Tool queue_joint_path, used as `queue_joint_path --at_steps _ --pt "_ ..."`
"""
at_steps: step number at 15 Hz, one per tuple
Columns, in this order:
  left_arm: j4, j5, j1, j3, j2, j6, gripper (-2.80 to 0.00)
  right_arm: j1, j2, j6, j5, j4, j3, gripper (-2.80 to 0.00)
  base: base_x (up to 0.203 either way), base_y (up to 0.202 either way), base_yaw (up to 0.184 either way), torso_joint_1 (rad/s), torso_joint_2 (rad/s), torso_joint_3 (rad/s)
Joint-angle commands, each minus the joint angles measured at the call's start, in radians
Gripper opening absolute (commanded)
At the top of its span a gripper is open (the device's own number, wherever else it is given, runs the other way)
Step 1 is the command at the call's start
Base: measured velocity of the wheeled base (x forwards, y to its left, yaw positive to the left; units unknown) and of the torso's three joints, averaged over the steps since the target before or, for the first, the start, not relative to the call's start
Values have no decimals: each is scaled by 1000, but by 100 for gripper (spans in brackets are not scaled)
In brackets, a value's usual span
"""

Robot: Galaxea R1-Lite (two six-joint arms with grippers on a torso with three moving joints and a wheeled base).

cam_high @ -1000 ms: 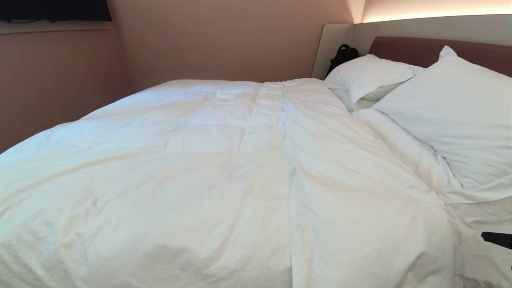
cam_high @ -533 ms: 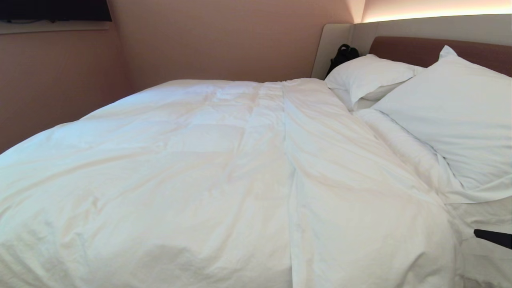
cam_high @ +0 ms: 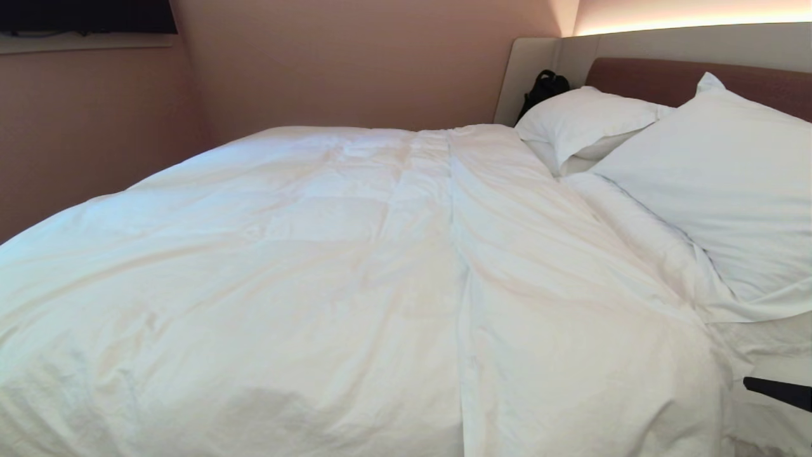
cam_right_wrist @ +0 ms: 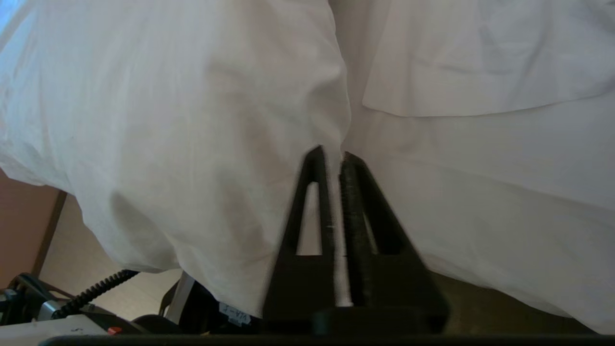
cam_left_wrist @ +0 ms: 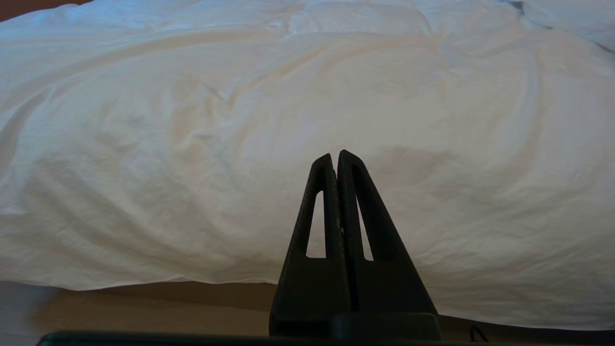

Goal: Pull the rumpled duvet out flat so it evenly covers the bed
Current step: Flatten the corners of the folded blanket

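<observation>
Here the right hand (cam_right_wrist: 331, 156), fingers slightly parted, nears the duvet (cam_right_wrist: 192, 120) edge.

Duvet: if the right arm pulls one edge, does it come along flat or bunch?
Likely floppy: the duvet drapes over the bed side with soft creases. Probably bunches toward the pull, since it already holds wrinkles and a long fold. Puffy quilting suggests light for its bulk.

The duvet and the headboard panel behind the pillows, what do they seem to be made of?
The duvet looks like matte white woven cotton over a soft filling: fine creases, puffy stitched squares. The headboard panel looks like smooth brown leatherette or wood veneer; an even, dull surface, too far to tell which.
</observation>
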Motion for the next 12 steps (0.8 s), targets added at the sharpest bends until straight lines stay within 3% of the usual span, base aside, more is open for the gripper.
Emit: queue_joint_path --at_steps 1,6,12 --pt "-1 0 0 0 0 0 -280 0 -33 -7 6 -66 76 0 0 0 0 0 0 0" --pt "-1 0 0 0 0 0 -280 1 -206 -9 -13 -97 226 0 0 0 0 0 0 0" --pt "-1 0 0 0 0 0 -280 68 -106 -10 -25 -133 219 0 0 0 0 0 0 0"
